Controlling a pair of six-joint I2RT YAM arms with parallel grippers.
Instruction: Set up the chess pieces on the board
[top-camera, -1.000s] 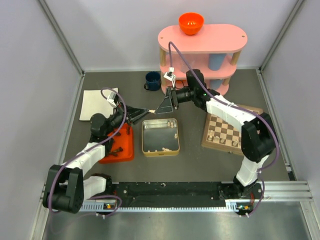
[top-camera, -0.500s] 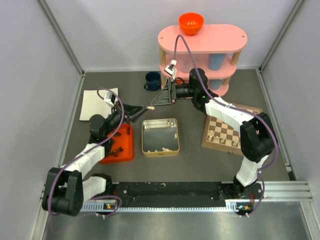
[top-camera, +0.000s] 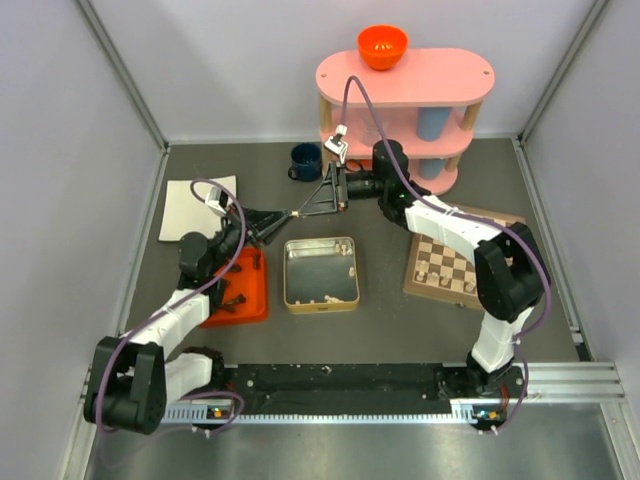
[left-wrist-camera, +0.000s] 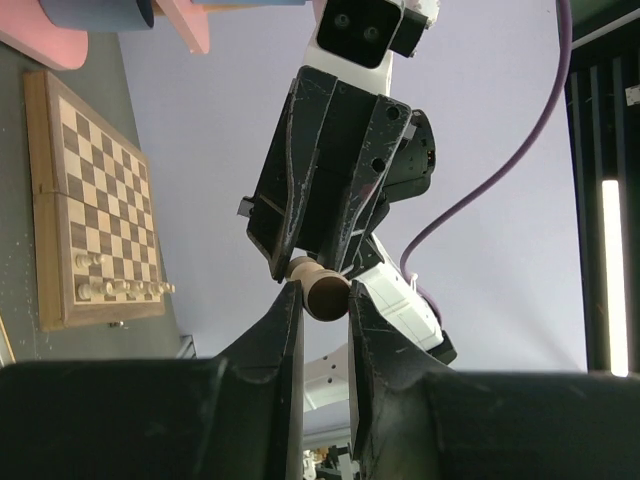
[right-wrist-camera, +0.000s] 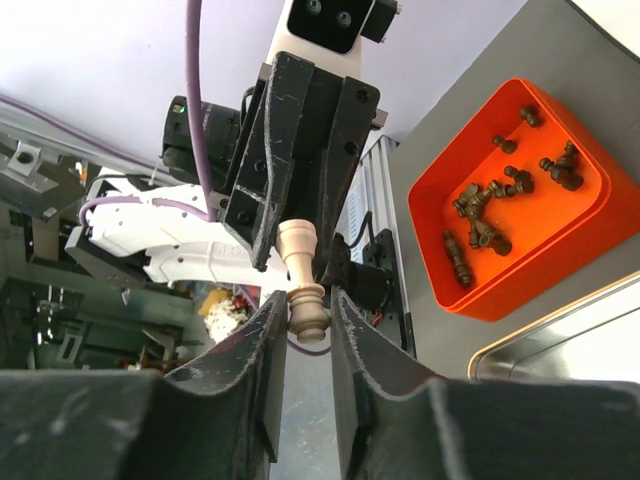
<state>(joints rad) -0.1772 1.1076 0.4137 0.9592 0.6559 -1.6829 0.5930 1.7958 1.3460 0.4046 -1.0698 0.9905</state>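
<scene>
Top external view takes in the whole counter (top-camera: 380, 330). The left jaws and the right jaws meet tip to tip in the air near the far left corner of a metal tin (top-camera: 321, 241), with a pale chess piece (top-camera: 296, 213) as a small speck between them. The board (top-camera: 455, 252) lies well apart to the right, partly under the right arm (top-camera: 505, 285), with a few pale pieces (top-camera: 445, 280) on its near rows. An orange tray (top-camera: 255, 295) sits just left of the tin. From here neither grip can be read.

Left wrist view brings the pale chess piece (left-wrist-camera: 320, 288) close. Its round brown base faces the camera, clenched between the tips of the left jaws and touching both. The head end points away, into the tips of the right jaws opposite. The board (left-wrist-camera: 95, 170) shows at the left edge.

Right wrist view shows dark pieces (right-wrist-camera: 472, 207) lying loose in the orange tray (right-wrist-camera: 540, 235). Here the head of the pale chess piece (right-wrist-camera: 302, 275) lies between the right jaws, which flank it closely on both sides. Whether they press on it I cannot tell. Its wide base is at the tips of the left jaws.
</scene>
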